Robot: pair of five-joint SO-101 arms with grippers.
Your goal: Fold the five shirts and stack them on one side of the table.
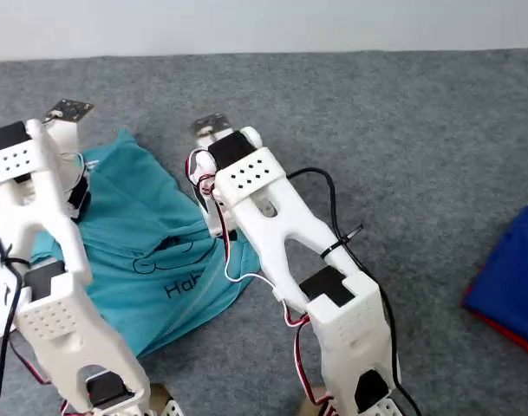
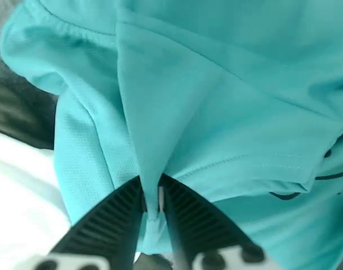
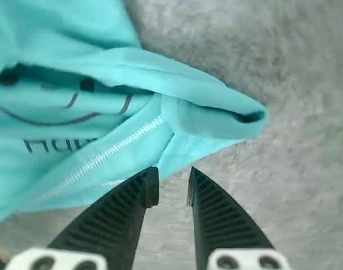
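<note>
Grey felt table (image 1: 420,130). Left end effector (image 2: 151,197) clenched on a raised fold of the teal shirt (image 1: 151,251); right end effector (image 3: 172,179) partly closed and empty, just off its hem. Shirt: light, limp, likely slippery; grip hems or seams. Bunched, print up; long axis judged near-to-far across the table.

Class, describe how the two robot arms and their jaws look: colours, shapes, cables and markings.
Both the left arm and right arm are white moulded shells with dotted perforated panels and black motor blocks at the joints. Red, white and black cables run along them. The jaws are black, ribbed and tapered.
</note>
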